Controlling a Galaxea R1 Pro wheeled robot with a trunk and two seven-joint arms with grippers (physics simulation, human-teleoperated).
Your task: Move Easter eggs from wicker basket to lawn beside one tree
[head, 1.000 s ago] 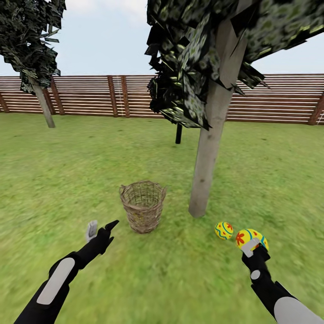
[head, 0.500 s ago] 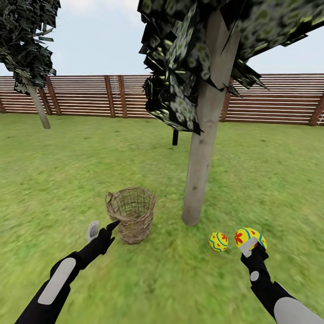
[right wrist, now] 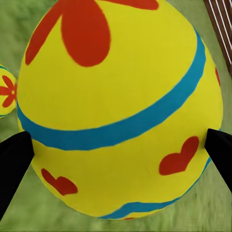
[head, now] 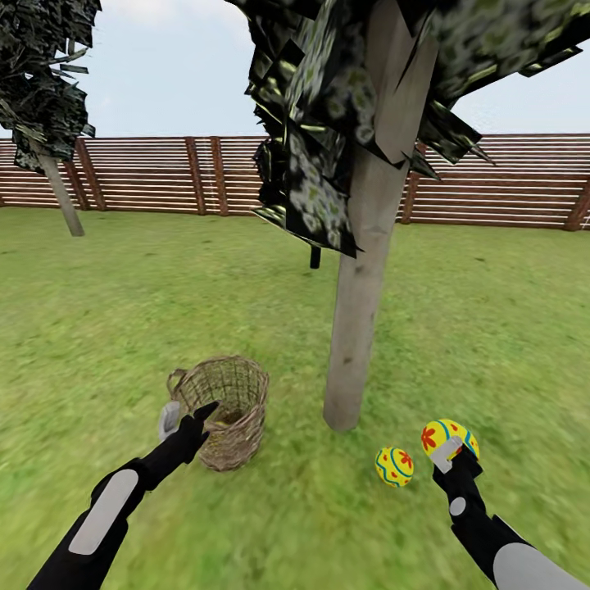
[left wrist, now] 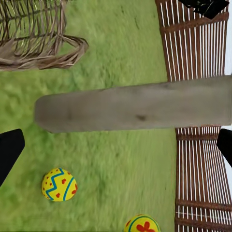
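Right gripper (head: 451,451) clamped one Easter egg (head: 449,434); left gripper (head: 187,415) spread empty at wicker basket's (head: 221,410) 9 o'clock; basket contents indiscernible.

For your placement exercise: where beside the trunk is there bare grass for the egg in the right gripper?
Bare lawn lies between the wicker basket and the resting egg, below the tree. It is also open where the right gripper holds the held egg.

Woven-twig basket (head: 223,410), glossy painted egg (head: 448,436)
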